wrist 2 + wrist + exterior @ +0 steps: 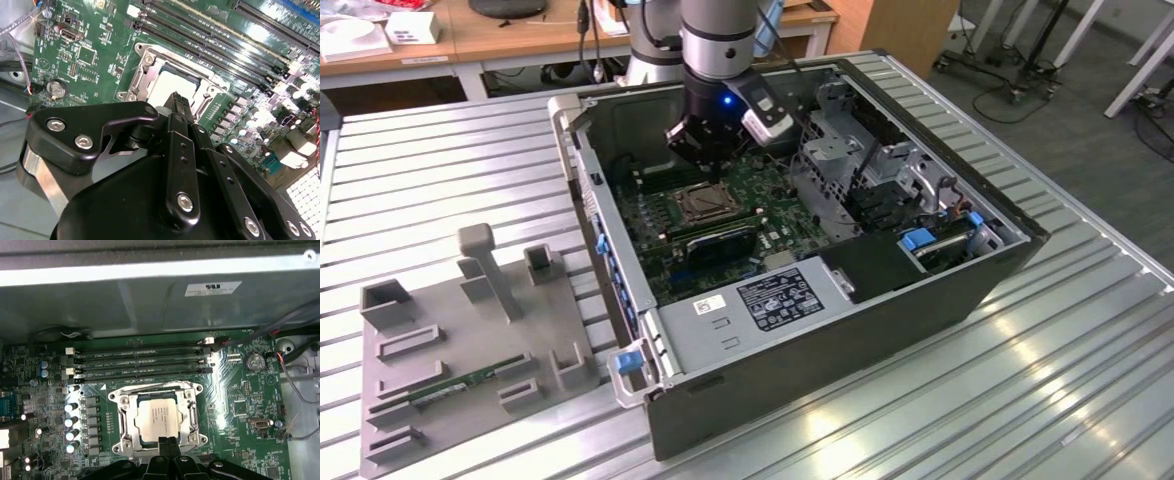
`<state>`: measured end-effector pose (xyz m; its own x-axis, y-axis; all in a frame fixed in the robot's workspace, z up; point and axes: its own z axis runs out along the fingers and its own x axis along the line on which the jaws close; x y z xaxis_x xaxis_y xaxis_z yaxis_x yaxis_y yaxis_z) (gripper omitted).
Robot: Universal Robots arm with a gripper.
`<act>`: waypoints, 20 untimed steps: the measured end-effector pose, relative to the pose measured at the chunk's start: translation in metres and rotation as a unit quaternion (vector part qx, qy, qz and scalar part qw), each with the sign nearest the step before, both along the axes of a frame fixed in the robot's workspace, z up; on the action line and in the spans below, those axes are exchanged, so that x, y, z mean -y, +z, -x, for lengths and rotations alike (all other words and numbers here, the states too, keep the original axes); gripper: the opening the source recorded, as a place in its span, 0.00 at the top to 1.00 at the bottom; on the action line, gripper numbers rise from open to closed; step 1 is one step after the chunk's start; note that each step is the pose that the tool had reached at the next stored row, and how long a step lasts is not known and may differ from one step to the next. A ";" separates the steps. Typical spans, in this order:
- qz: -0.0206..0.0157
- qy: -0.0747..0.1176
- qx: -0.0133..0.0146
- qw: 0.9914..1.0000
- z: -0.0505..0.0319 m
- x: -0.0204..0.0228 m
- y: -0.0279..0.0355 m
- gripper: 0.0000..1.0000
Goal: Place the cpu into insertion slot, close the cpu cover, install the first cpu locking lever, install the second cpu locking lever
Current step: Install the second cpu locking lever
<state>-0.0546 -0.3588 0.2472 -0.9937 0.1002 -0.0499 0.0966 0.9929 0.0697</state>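
Hovering inside the open computer case (720, 380), the gripper (169, 444) hangs just above the insertion slot (120, 420), its two fingers (179, 107) pressed together with nothing between them. The cpu (157, 418) lies flat in the slot, its pale metal face showing through the cutout of the cpu cover (186, 399), which rests down over it. In the exterior view the gripper (707, 150) sits over the green motherboard (767, 200), just above the slot (706, 204). Four long black memory slots (140, 362) run along the far side of the slot in the first wrist view. A grey parts tray (454, 350) rests on the slatted table (1014, 380), toward the exterior view's left of the case.
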 end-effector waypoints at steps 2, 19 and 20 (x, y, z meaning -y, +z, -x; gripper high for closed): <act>0.000 0.000 0.000 1.000 0.0000 0.0023 0.0000 0.89; 0.000 0.000 0.000 1.000 0.0000 0.0162 0.0000 0.89; 0.000 0.000 0.000 1.000 0.0000 0.0162 0.0000 0.89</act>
